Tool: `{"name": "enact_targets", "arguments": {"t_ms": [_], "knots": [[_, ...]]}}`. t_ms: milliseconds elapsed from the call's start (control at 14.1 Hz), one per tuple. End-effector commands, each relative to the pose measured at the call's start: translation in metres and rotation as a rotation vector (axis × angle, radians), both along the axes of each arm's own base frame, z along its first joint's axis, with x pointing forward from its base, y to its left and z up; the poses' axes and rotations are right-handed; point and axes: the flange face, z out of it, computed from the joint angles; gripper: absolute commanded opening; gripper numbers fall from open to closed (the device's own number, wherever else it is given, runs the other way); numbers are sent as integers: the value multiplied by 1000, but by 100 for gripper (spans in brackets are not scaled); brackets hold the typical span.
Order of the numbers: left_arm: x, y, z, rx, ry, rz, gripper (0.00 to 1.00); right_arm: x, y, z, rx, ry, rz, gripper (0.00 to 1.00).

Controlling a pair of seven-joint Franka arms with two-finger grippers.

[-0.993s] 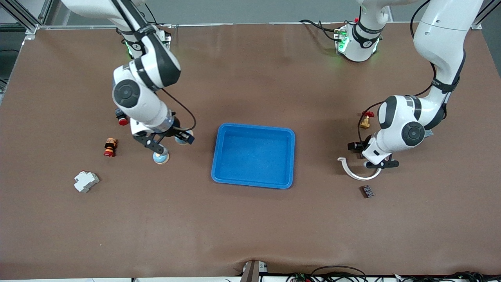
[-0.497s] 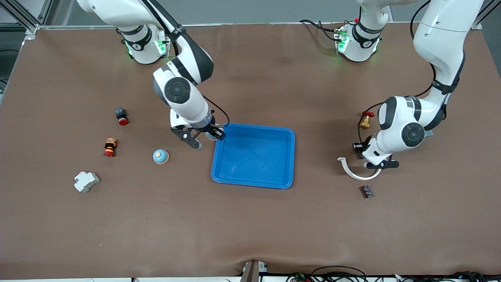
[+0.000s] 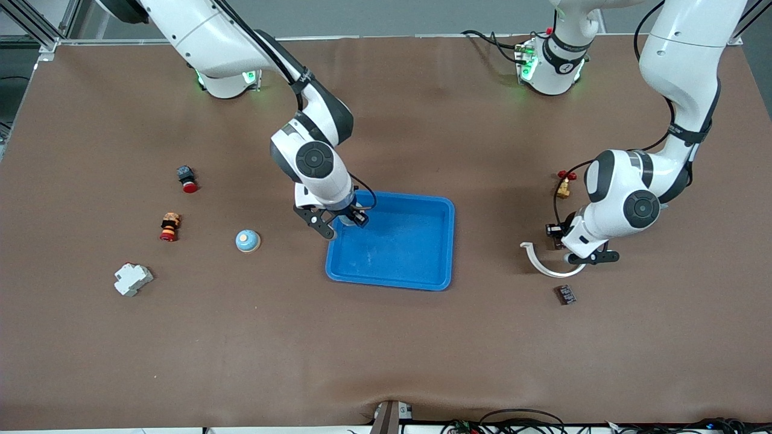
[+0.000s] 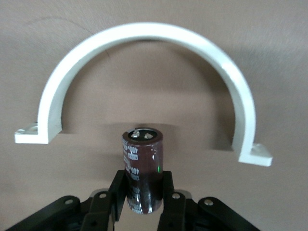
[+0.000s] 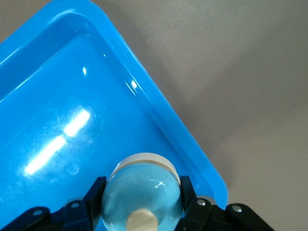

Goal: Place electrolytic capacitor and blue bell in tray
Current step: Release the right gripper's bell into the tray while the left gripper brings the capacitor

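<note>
Right gripper [image 3: 341,222] comes first: it hangs over the tray [image 3: 404,247], just inside the rim toward the right arm's end of the table, and its fingers are clenched on the blue bell [image 5: 142,195], a pale blue dome with a cream knob. In the right wrist view the bell sits over the tray floor close to the rim, not yet let go.

Nothing lies in the tray, so I judge the task about halfway: both parts are gripped and neither is delivered. A second blue dome [image 3: 247,240] rests on the table toward the right arm's end (a look-alike, apparently).

Left gripper [image 3: 572,244] is low over the table toward the left arm's end, well apart from the tray, clamped on the electrolytic capacitor [image 4: 142,168]. The dark cylinder lies on its side between the fingers, inside the arc of a white half-ring clamp [image 4: 144,33] without touching it. Whether it has left the table I cannot tell. What is left: release the bell, then carry the capacitor to the tray.
</note>
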Motion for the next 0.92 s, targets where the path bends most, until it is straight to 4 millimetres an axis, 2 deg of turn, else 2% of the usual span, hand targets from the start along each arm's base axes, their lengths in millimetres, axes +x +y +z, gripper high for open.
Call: {"name": "enact_targets", "arguments": {"t_ms": [0,213,284,426,639,780,851], "knots": [[24,-31,38,42,17,73,0,2,16,-11,-8,-18,-13,0],[41,-80,80,63,23,192,0,1,22,-27,-22,-26,-19,0],[42,-98,86,53,20,239,0,0,27,-32,-27,-33,-17,0],[36,-150,94,27,23,328,0,-3,32,-42,-43,-38,-14,0],[22,-223,84,57,36,465,0,-3,38,-52,-52,-46,-15,0],[17,-260,74,71,40,526,0,-1,38,-53,-44,-55,-37,0],[11,-277,68,81,37,541,0,2,35,-53,-42,-55,-57,58]]}}
